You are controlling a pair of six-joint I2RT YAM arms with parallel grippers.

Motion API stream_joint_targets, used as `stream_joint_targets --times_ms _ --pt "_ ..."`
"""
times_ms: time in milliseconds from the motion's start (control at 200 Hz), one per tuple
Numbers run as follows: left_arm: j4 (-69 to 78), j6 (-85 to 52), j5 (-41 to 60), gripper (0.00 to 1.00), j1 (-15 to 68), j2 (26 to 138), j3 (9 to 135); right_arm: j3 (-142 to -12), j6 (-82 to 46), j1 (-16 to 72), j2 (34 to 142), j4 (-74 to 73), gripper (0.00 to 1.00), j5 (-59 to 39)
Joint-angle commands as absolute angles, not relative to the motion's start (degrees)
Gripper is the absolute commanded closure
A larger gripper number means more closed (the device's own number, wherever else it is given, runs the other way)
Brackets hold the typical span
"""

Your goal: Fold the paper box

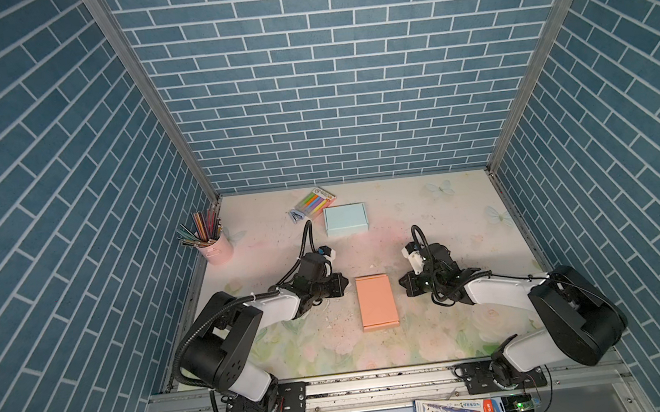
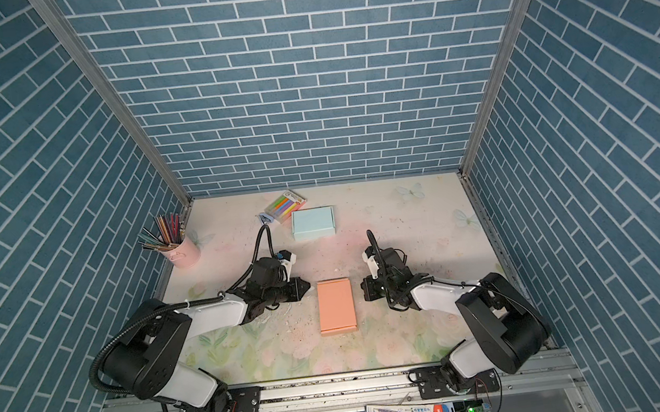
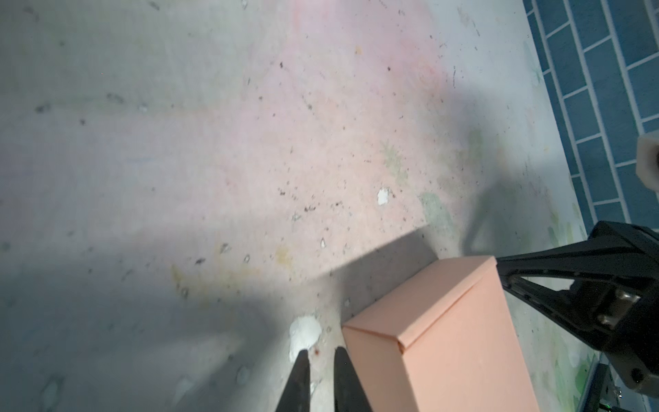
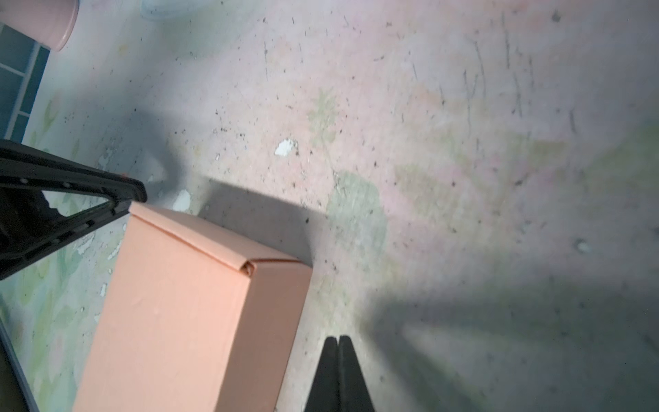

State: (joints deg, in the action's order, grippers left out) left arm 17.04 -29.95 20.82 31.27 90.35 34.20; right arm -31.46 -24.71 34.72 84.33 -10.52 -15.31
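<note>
In both top views the orange paper box (image 1: 377, 302) lies flat in the middle of the counter (image 1: 446, 211), with its lid down. It looks folded shut, so I think the job is nearly done or done. The left pincer (image 1: 344, 287) is moving just beside the box's far left corner. The right pincer (image 1: 403, 283) is moving near the far right corner, with a small gap. They are one on each side, maybe so that either can press the lid if it pops up. A blue box (image 1: 345, 220), a pack of pens (image 1: 316, 202) and a pink cup (image 1: 218, 248) of pencils stand far back, out of the way.

In the left wrist view the left pincer (image 3: 321, 356) has a thin gap between its two tips and holds nothing. The paper box (image 3: 456, 342) is close beside it; I cannot tell if they touch.

In the right wrist view the right pincer (image 4: 338, 344) is squeezed tight and empty, a little apart from the paper box (image 4: 185, 306)
</note>
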Motion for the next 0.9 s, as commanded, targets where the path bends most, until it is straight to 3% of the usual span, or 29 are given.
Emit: stream_joint_targets --times_ms 0,895 --pt "16.9 -29.2 22.6 0.85 31.3 92.2 36.0 -33.4 -22.6 34.6 86.7 -12.0 0.96 -16.1" --pt "21.6 -34.0 23.2 0.85 38.1 99.4 39.3 -36.0 -24.9 38.3 93.2 -18.7 0.97 -20.7"
